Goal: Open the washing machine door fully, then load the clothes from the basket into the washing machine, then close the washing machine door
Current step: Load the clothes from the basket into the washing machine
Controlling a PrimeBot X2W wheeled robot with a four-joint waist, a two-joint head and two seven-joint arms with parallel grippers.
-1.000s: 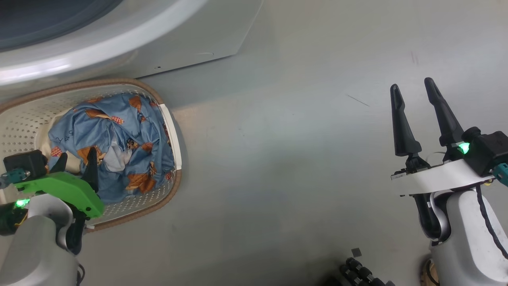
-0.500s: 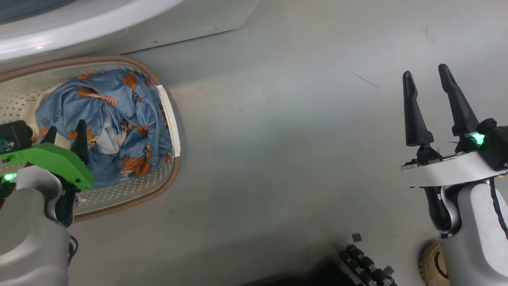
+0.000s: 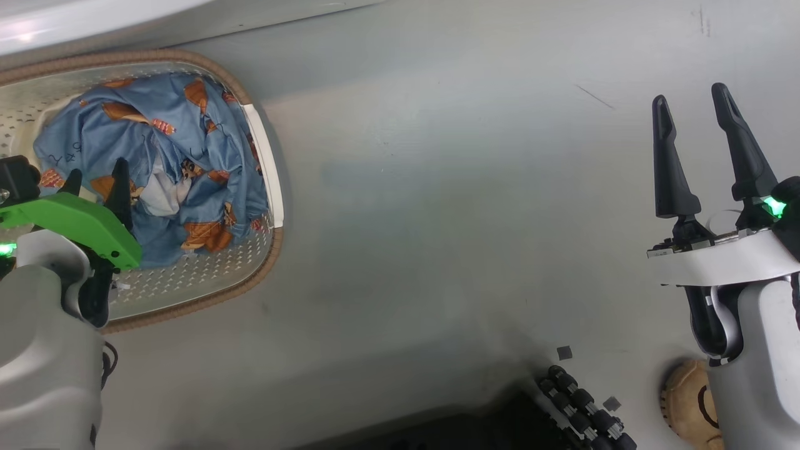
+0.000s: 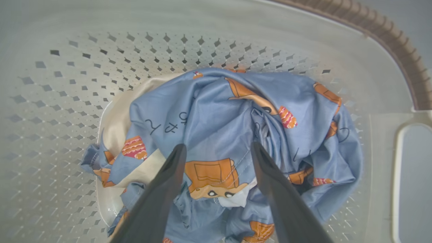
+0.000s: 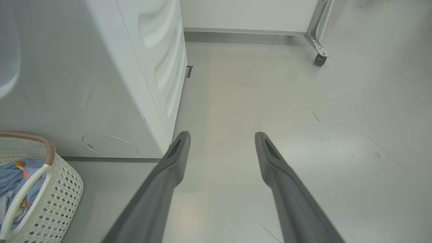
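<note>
Cream perforated plastic basket, brown-rimmed and cut off at left, holds one heap of blue cartoon-print clothes; piece count unclear. Left gripper, over the heap, and right gripper, over grey floor, both gape empty.

The clothes are light blue with orange-brown cartoon figures and cream-white patches. The basket is cream-white, peppered with diamond holes, its rim woven-look brown. The washing machine is white, the floor grey. The left gripper is black-fingered on bright green, the right gripper black on white.
</note>
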